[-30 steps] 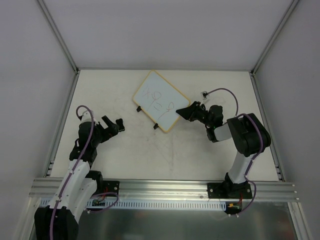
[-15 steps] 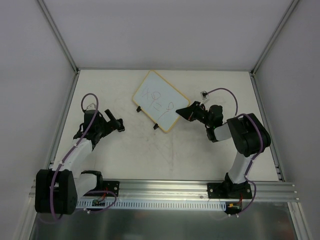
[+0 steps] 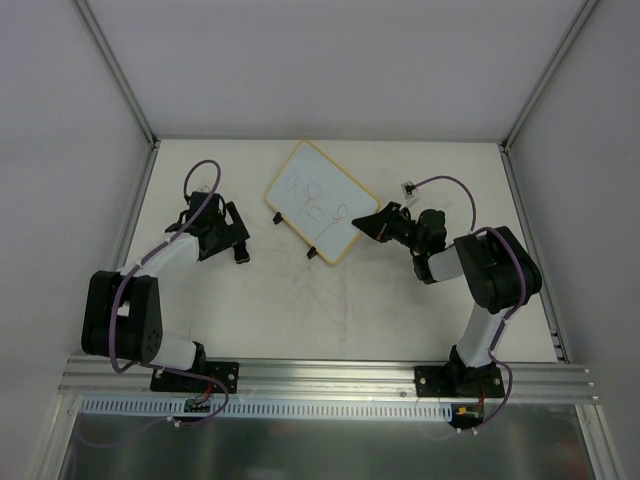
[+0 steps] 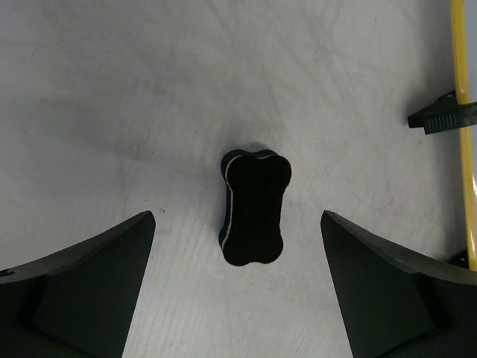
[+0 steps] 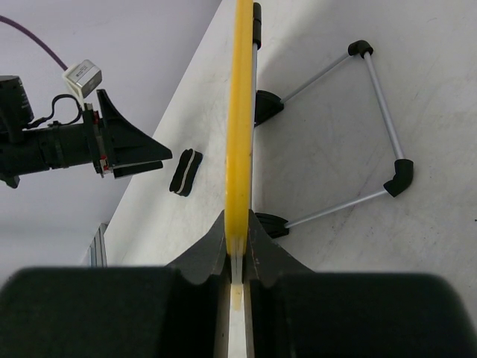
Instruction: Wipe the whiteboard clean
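The whiteboard (image 3: 318, 198) stands tilted at the table's far middle, with red scribbles on its face and two black clips on its lower edge. My right gripper (image 3: 372, 222) is shut on its right edge; in the right wrist view the gripper (image 5: 238, 253) pinches the yellow rim (image 5: 240, 112). A black bone-shaped eraser (image 4: 255, 205) lies on the table, left of the board (image 3: 241, 255). My left gripper (image 4: 237, 215) is open, points down over the eraser and does not touch it. The left gripper also shows in the top view (image 3: 232, 230).
The board's wire stand legs (image 5: 373, 97) spread on the table behind it. A black clip (image 4: 443, 118) and the yellow rim (image 4: 462, 60) lie right of the eraser. Metal frame posts and white walls enclose the table on the left, right and back.
My left arm has swung away from the near edge, and its gripper now hangs open over the eraser. The right gripper and the whiteboard have not moved.
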`<state>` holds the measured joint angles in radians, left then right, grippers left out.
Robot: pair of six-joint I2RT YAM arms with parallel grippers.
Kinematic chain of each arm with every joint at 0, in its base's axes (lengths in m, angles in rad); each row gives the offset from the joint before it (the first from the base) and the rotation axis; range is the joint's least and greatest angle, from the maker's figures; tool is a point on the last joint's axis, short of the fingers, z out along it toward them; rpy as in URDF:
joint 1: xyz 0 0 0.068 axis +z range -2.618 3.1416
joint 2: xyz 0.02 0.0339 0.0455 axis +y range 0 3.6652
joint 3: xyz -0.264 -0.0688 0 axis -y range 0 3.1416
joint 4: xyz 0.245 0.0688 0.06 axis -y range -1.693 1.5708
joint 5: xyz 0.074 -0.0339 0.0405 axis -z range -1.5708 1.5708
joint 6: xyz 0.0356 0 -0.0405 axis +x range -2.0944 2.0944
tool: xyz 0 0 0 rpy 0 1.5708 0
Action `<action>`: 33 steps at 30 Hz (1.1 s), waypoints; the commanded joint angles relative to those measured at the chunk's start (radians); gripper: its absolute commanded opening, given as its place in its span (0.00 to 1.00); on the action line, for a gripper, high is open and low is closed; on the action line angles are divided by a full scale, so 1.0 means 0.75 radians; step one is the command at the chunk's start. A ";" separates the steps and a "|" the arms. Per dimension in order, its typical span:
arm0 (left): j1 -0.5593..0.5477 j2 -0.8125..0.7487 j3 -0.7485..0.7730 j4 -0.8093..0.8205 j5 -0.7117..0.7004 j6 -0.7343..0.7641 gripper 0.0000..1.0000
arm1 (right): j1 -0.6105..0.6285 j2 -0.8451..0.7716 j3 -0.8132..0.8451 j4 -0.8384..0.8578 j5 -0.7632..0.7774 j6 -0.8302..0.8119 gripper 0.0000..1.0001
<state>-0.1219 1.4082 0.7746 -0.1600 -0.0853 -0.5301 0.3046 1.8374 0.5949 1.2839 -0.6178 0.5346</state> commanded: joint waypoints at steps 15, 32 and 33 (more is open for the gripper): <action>-0.169 0.254 0.203 -0.155 -0.140 0.075 0.73 | -0.009 -0.014 0.043 0.331 -0.025 -0.028 0.00; -0.171 0.305 0.229 -0.167 -0.169 0.065 0.56 | -0.015 -0.012 0.047 0.331 -0.031 -0.020 0.00; -0.171 0.303 0.229 -0.167 -0.169 0.065 0.54 | -0.015 -0.012 0.045 0.331 -0.031 -0.017 0.00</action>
<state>-0.2432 1.6318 0.9157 -0.2691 -0.1925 -0.4820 0.2993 1.8374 0.5964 1.2819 -0.6201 0.5358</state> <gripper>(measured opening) 0.557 0.085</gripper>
